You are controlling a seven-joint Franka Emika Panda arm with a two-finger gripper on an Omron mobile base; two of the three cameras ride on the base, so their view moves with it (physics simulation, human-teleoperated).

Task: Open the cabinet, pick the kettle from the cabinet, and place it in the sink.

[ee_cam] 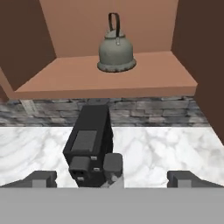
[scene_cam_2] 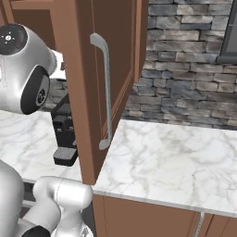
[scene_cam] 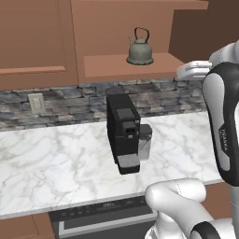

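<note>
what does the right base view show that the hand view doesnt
Right base view alone: the swung-open cabinet door seen from outside, with its silver bar handle.
Hand view alone: the kettle upright on the cabinet shelf, and the open hand low in the frame.
Both: the black coffee machine, the marble counter and the stone backsplash.

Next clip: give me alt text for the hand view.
A grey-olive kettle stands upright on the open cabinet shelf, straight ahead of the open gripper. Below the shelf, a black coffee machine sits on the marble counter against a stone backsplash.
</note>
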